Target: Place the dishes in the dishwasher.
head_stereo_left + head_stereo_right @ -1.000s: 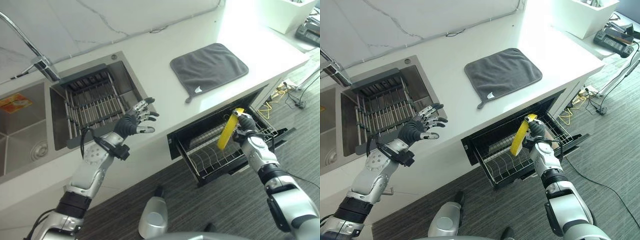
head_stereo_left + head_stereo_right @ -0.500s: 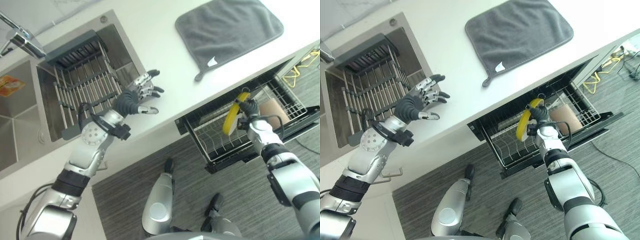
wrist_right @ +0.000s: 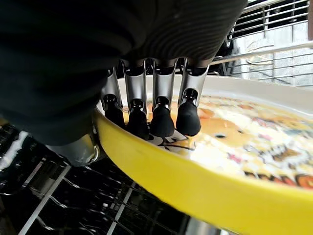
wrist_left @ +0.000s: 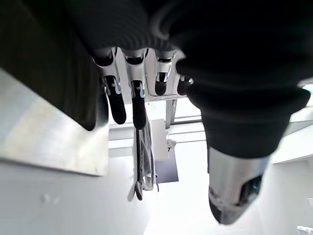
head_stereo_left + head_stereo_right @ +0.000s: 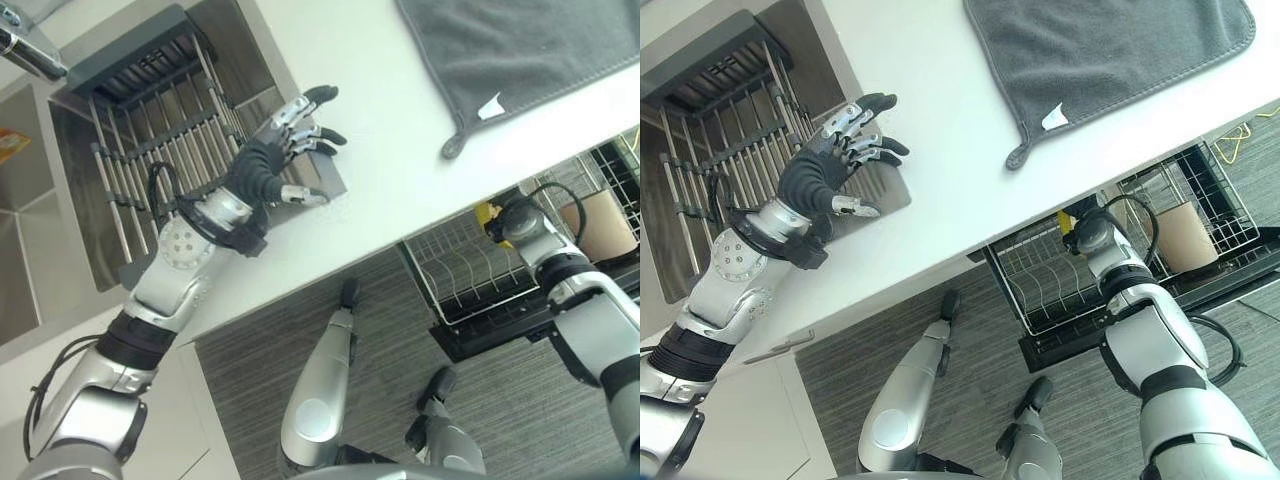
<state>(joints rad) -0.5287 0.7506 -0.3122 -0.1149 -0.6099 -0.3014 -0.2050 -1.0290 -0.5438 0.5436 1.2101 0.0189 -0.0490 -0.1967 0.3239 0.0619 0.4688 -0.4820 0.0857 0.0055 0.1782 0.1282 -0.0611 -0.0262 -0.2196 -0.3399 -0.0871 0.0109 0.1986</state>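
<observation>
A yellow plate [image 3: 234,142] with a printed picture is pinched at its rim by my right hand [image 3: 161,117], fingers on its face and thumb under the edge. In the eye views this right hand [image 5: 515,218] reaches under the counter's edge into the pulled-out dishwasher rack [image 5: 470,285], and only a sliver of the yellow plate [image 5: 487,210] shows beside it. My left hand [image 5: 275,155] hovers open and empty above the white counter by the sink's corner, its fingers [image 4: 138,100] straight.
A brown cup [image 5: 590,225] stands in the rack to the right of my right hand. A grey cloth [image 5: 520,50] lies on the white counter [image 5: 380,190]. A wire drying rack [image 5: 150,150] spans the sink, with the faucet [image 5: 30,50] behind it.
The camera has tilted down and closer. My right hand has carried the plate lower and further into the rack, under the counter's edge. The left hand stays open over the counter.
</observation>
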